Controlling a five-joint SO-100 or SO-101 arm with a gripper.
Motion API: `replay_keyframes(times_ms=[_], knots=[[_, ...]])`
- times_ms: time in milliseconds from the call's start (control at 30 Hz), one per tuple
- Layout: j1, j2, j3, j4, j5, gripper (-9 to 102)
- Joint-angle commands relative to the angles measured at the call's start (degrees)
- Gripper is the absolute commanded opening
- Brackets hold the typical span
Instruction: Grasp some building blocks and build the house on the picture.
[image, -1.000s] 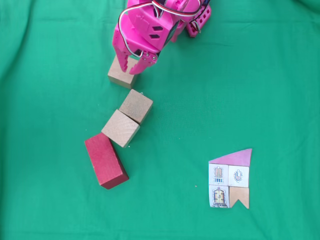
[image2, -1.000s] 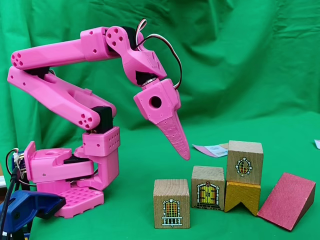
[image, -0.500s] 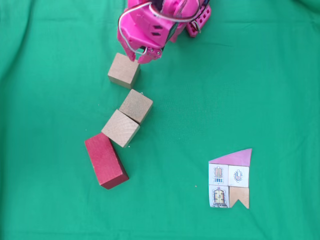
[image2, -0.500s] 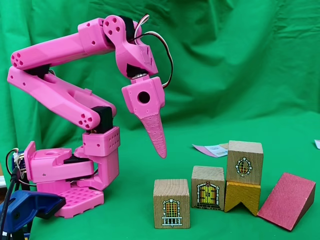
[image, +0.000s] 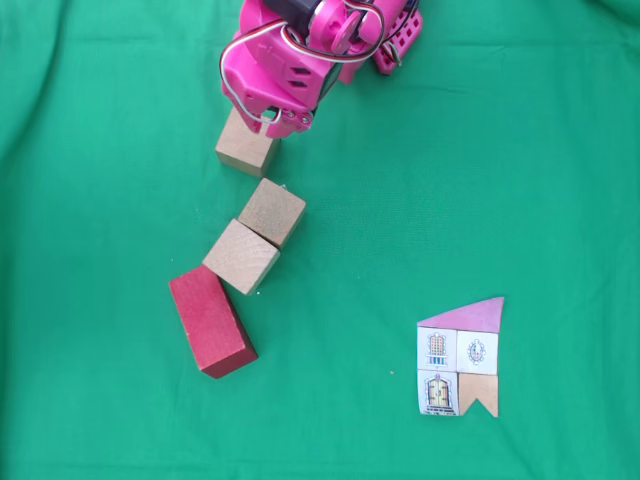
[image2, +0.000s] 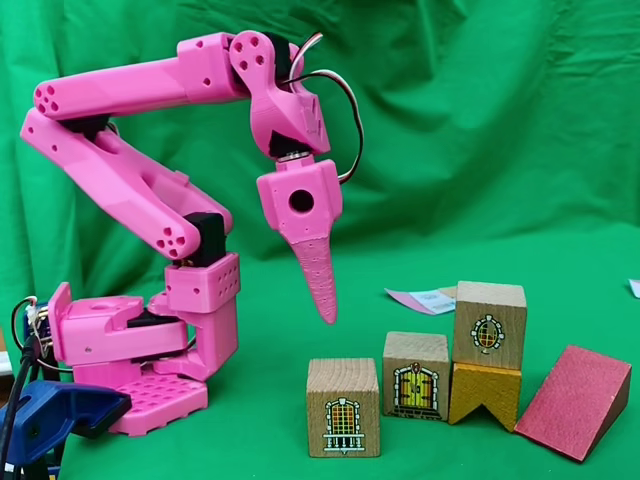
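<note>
- In a fixed view taken side-on, the nearest thing is a pale wooden cube with a printed window (image2: 343, 407); take it as the landmark.
- Just right of it and slightly behind stands a wooden cube with a printed door (image2: 416, 375).
- Farther right, a window cube (image2: 489, 325) sits on a yellow notched block (image2: 484, 393).
- At far right, a dark-red wooden wedge (image2: 577, 400) rests with its slanted face up.
- Behind, a paper card (image2: 425, 299) lies flat on the wrinkled green cloth over the table (image2: 260, 440).
- Above-left of the landmark, the glossy pink plastic pincer (image2: 324, 308) hangs point-down, holding nothing; its opening cannot be told.
</note>
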Motion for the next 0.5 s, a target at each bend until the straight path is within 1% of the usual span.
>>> replay_keyframes(times_ms=[0, 133, 367, 467], knots=[[0.4, -1.9, -2.5, -0.8, -0.5, 0], [0.5, -3.8, -2.5, -1.4, -0.5, 0], [0.7, -6.2, -2.4, -6.0, -0.5, 0], [2.0, -7.0, -2.3, -6.3, -0.6, 0]])
